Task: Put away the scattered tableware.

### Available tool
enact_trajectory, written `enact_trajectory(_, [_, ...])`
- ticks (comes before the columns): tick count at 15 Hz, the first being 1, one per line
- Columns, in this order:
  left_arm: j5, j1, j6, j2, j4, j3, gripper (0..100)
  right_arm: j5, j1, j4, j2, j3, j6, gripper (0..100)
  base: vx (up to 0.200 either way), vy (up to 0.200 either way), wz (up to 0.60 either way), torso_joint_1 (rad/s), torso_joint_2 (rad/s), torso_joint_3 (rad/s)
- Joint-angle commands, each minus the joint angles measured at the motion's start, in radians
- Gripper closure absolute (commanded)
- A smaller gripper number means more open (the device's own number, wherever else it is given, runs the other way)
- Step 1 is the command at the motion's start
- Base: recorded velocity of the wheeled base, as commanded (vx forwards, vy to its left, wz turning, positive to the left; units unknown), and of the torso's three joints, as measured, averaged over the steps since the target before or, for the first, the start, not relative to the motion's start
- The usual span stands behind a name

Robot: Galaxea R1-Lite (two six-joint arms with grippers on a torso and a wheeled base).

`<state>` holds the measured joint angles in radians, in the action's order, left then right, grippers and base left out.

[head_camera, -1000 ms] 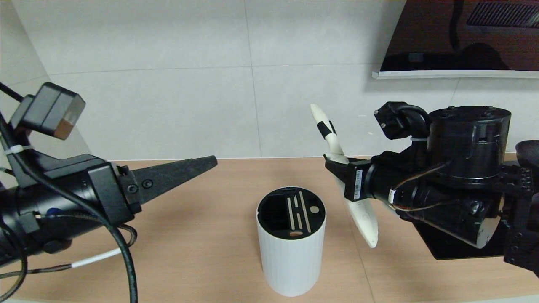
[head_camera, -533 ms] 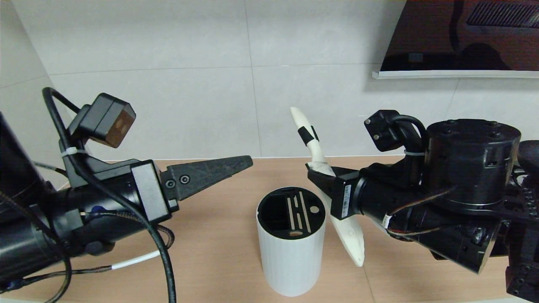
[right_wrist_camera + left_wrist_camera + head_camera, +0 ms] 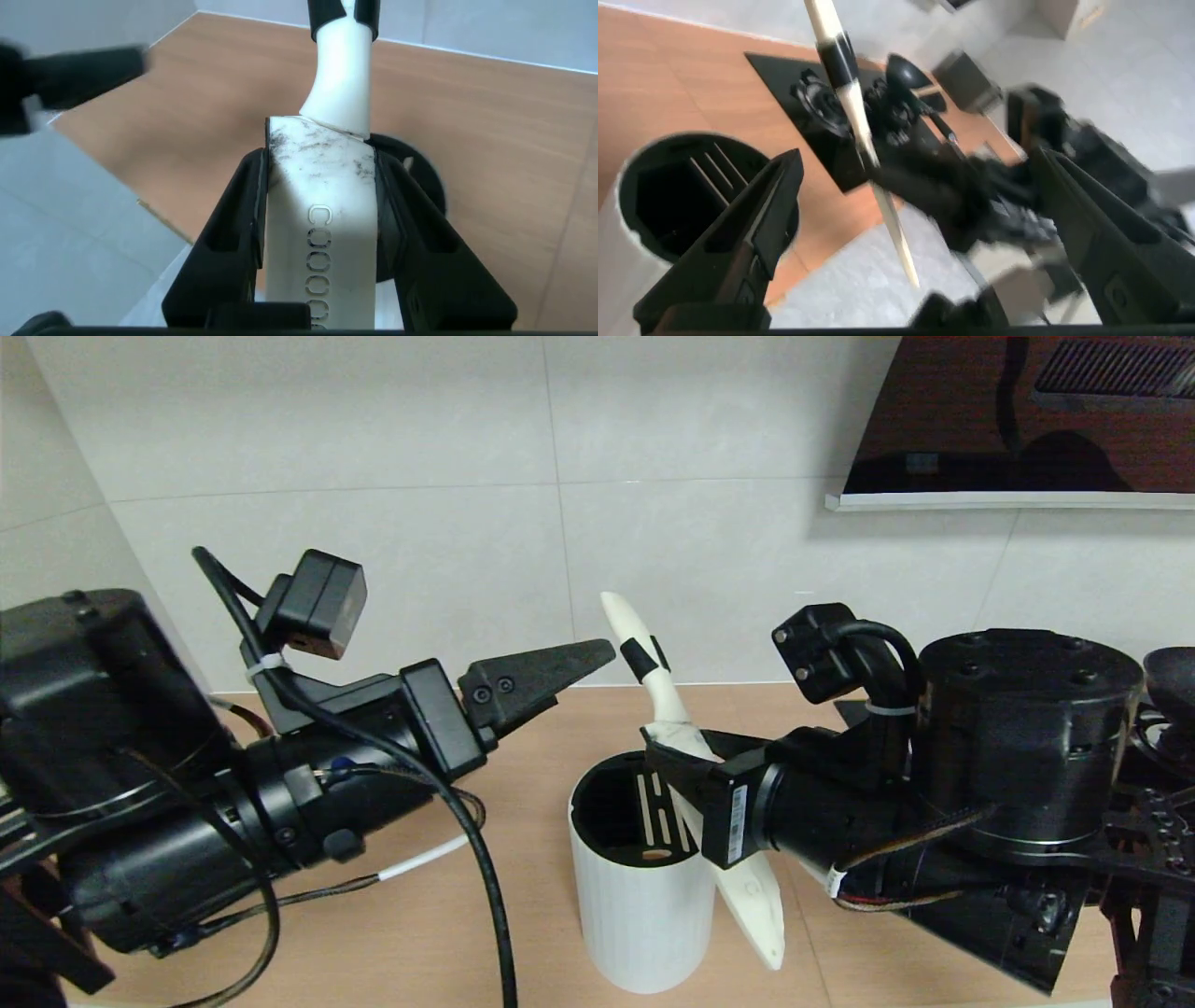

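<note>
- head view: pinched mid-length between the right gripper [image 3: 686, 761] fingers, a white utensil [image 3: 651, 677], slanted, lower end just beside the white holder [image 3: 639, 915] on the tabletop [image 3: 523, 915], not inside it.
- left wrist view: left gripper [image 3: 915, 163] fingers spread, holding nothing, near the holder.
- right wrist view: clamped across the wide flat part; looks light, stiff, smooth, probably slippery, so likely the surest hold against twisting.

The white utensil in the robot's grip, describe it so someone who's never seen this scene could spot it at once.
On the wooden counter stands a white cylindrical holder with a black slotted insert. Over its rim the right gripper is shut on the white utensil, held steeply tilted. It is the long cream-white piece with a black band around its tapered upper end.
</note>
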<state>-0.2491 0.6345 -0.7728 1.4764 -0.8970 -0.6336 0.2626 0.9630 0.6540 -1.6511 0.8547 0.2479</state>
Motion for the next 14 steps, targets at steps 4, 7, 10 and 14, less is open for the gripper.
enact_trajectory(4, [0.022, 0.031, -0.02, 0.088, -0.037, 0.002, 0, 0.0, 0.048, -0.001, -0.003, -0.016, 0.001, 100, 0.0, 0.0, 0.0, 0.0, 0.0, 0.0])
enact_trajectory(7, [0.022, 0.031, -0.072, 0.122, -0.094, -0.001, 0, -0.02, 0.069, -0.001, -0.004, -0.028, 0.002, 100, 0.0, 0.0, 0.0, 0.0, 0.0, 0.0])
enact_trajectory(10, [0.024, 0.031, -0.076, 0.139, -0.102, -0.001, 0, -0.023, 0.079, -0.001, -0.003, -0.031, 0.002, 100, 0.0, 0.0, 0.0, 0.0, 0.0, 0.0])
enact_trajectory(14, [0.024, 0.031, -0.082, 0.168, -0.109, 0.0, 0, -0.023, 0.086, -0.001, -0.003, -0.034, 0.002, 100, 0.0, 0.0, 0.0, 0.0, 0.0, 0.0])
